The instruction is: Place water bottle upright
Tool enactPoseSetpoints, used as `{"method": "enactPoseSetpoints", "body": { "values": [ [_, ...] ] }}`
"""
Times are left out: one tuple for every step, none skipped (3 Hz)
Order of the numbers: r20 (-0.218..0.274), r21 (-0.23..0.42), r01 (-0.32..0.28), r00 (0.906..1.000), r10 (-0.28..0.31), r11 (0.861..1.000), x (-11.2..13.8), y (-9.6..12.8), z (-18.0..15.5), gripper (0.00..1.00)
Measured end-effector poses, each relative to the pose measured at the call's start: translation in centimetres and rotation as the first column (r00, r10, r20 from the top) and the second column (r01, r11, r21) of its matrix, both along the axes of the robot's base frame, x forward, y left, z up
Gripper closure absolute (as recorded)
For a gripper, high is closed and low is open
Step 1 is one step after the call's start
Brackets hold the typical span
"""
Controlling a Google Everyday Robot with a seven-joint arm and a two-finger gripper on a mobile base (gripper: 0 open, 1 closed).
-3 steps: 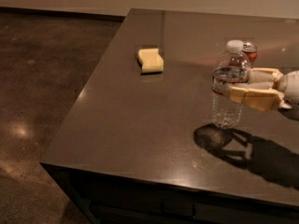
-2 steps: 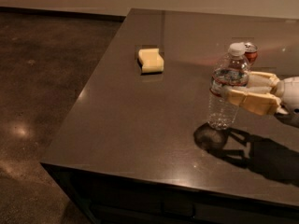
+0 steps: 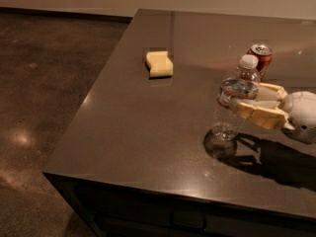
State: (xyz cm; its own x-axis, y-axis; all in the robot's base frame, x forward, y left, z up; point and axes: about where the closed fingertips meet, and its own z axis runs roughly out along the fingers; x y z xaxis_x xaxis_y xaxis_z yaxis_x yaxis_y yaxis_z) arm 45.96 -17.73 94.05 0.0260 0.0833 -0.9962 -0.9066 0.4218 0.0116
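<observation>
Toward the right side of the surface (image 3: 143,132), bare room runs out to the front and left edges. A yellow sponge (image 3: 159,64) lies well apart, farther back. From the right the tool (image 3: 240,100) reaches in level, fingers opening around the water bottle (image 3: 228,123) at its label band. Bottle near upright, cap up, leaning slightly, near the red soda can (image 3: 260,58). Base contact with surface: cannot tell.

I see my pincer (image 3: 243,99) at the right edge of the view, above the table (image 3: 148,132): two broad, blocky fingers (image 3: 261,116) in pale yellowish tan, joined to a rounded white wrist housing (image 3: 302,111), greyer on its underside.
</observation>
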Motion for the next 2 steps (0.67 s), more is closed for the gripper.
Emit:
{"method": "enactPoseSetpoints", "body": {
  "values": [
    [0.009,0.004,-0.017,0.9998,0.017,1.0,-0.08,0.11,-0.67,0.36],
    [0.011,0.003,-0.021,0.9997,0.021,1.0,-0.07,0.36,-0.55,0.13]
  ]
}}
